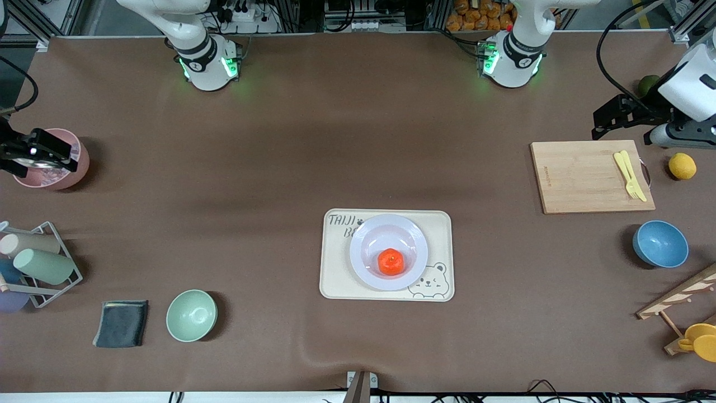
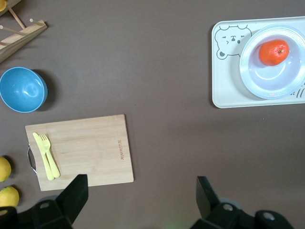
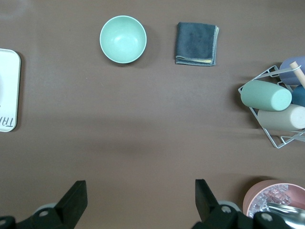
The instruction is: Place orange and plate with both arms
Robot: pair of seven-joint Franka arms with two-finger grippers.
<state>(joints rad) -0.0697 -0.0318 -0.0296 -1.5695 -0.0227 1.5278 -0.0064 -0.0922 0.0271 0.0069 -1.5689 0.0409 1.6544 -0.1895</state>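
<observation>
The orange (image 1: 390, 262) lies in the shallow centre of the pale lavender-white plate (image 1: 361, 240). The plate stands on a cream tray (image 1: 335, 280) with a bear drawing, in the middle of the table. The left wrist view shows the orange (image 2: 273, 52), the plate (image 2: 274, 80) and the tray (image 2: 224, 93). My left gripper (image 1: 603, 124) (image 2: 141, 187) is open and empty, up over the table beside the wooden cutting board at the left arm's end. My right gripper (image 1: 59, 152) (image 3: 140, 188) is open and empty, over a pink bowl at the right arm's end.
The cutting board (image 1: 582, 179) bears a yellow fork and knife (image 1: 629, 174). A lemon (image 1: 682, 166), a blue bowl (image 1: 660, 244) and a wooden rack (image 1: 679, 299) are near it. The pink bowl (image 1: 56, 168), a wire rack of cups (image 1: 36, 263), a grey cloth (image 1: 121, 323) and a mint-green bowl (image 1: 191, 315) are at the right arm's end.
</observation>
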